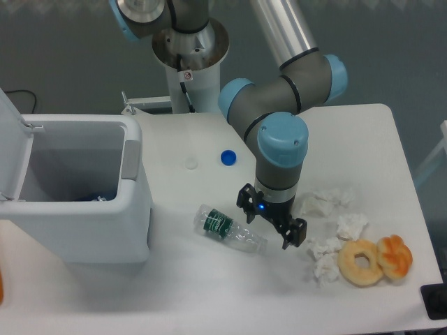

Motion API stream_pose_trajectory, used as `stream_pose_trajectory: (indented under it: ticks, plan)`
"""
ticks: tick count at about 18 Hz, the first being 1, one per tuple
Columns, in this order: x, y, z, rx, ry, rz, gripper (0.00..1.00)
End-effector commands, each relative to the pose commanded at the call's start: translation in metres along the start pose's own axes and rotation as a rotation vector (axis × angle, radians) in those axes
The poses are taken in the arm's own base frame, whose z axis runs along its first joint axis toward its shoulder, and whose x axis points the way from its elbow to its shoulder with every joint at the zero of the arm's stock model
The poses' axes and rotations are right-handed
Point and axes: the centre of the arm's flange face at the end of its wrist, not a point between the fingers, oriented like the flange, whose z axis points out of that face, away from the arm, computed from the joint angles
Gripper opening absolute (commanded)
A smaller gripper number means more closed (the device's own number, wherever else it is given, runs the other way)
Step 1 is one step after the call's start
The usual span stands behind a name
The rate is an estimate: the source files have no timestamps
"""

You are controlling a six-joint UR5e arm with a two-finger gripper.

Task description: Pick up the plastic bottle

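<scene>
The plastic bottle (230, 230) lies on its side on the white table (209, 293), clear and crinkled with a dark green label band, its neck pointing right. My gripper (272, 222) hangs just right of the bottle's neck end, fingers spread open and pointing down, nothing between them. It is close to the bottle but I see no contact.
An open white bin (73, 188) stands at the left. A small blue cap (228, 158) lies behind the bottle. Crumpled white tissues (334, 230), a doughnut-like ring (360, 262) and an orange piece (394, 255) sit at the right.
</scene>
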Motion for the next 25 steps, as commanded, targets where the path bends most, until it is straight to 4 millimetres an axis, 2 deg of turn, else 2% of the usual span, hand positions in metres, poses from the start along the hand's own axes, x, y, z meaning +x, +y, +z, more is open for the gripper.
stream_pose_trajectory:
  ticks: [6,9,14,21,25]
  plan:
    - [0.007,-0.002,0.018,0.014,0.034,0.076,1.00]
    - [0.021,-0.002,0.033,0.018,0.072,0.109,1.00]
    - [0.021,0.000,0.050,0.022,0.099,0.155,1.00]
    - [0.002,0.001,0.055,0.020,0.082,0.154,1.00]
    - [0.000,0.002,0.060,0.021,0.086,0.155,1.00]
